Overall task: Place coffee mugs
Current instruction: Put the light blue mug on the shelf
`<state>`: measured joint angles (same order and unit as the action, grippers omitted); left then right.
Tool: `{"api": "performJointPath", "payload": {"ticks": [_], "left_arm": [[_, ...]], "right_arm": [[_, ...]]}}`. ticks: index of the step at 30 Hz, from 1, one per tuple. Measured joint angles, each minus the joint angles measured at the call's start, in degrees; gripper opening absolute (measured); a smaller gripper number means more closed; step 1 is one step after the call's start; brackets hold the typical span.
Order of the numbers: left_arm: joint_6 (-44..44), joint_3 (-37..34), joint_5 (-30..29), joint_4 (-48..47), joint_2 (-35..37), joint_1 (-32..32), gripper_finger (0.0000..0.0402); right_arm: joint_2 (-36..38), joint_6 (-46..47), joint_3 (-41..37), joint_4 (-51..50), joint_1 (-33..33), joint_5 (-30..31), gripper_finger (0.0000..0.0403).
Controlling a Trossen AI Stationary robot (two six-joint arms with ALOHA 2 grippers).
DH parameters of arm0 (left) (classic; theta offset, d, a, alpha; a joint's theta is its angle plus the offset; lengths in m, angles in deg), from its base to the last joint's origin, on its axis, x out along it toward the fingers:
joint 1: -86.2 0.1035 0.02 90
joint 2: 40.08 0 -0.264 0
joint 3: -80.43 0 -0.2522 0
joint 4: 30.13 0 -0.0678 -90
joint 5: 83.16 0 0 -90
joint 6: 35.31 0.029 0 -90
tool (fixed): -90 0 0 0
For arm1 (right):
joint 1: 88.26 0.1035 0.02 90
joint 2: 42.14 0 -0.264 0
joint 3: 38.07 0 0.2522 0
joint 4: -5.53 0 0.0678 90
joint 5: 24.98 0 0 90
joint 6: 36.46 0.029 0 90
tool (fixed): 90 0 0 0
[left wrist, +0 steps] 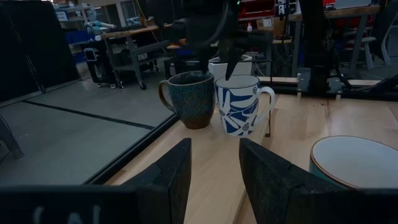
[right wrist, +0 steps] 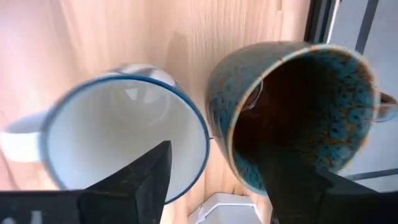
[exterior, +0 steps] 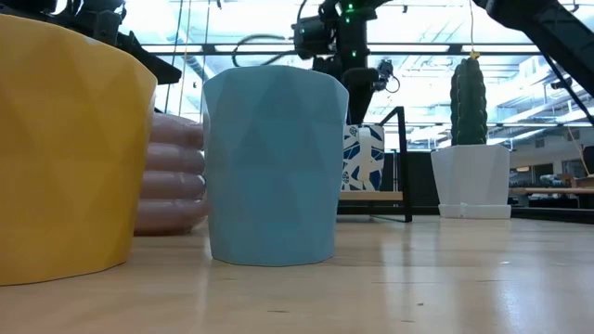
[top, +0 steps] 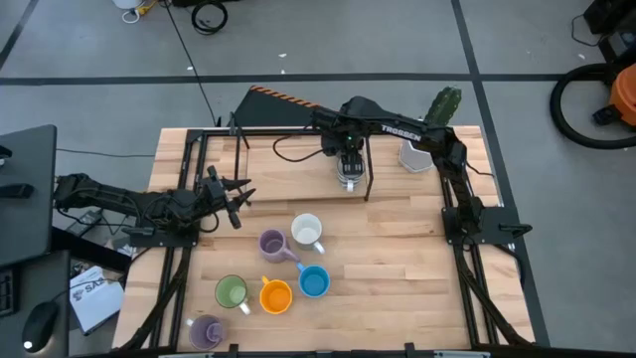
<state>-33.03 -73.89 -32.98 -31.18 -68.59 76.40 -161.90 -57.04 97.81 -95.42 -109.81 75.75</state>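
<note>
While the table (top: 397, 259) carries six mugs grouped toward its near edge, two more stand at the far edge. There the right gripper (right wrist: 214, 171) hangs just above the white mug with blue pattern (left wrist: 240, 106) and the dark speckled mug (left wrist: 191, 99), fingers spread, holding nothing. The white cactus pot (top: 419, 154) sits near the far right corner, beside that arm. The left gripper (top: 237, 199) waits at the left edge, fingers parted and empty. Near it sit purple (top: 272, 244), white (top: 306, 231), blue (top: 313, 282), orange (top: 275, 295), green (top: 232, 291) and a second purple mug (top: 206, 331).
</note>
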Motion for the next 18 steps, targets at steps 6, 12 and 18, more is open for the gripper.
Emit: {"api": "performJointPath", "payload": {"ticks": [6, 12, 18], "left_arm": [[-0.02, 0.0, -0.02, 0.0, 0.0, 0.0, 0.0141], [-0.02, 0.0, 0.0, 0.0, 0.0, -0.02, 0.0141], [-0.02, 0.0, 0.0, 0.0, 0.02, 0.0, 0.0141]], "right_arm": [[0.0, 2.5, 4.83, -1.6, 3.59, 2.46, 0.0251], [0.04, 3.55, 7.2, -1.2, 8.81, 3.23, 0.0247], [0.1, 4.09, 6.41, 5.11, 13.93, -0.57, 0.0247]]}}
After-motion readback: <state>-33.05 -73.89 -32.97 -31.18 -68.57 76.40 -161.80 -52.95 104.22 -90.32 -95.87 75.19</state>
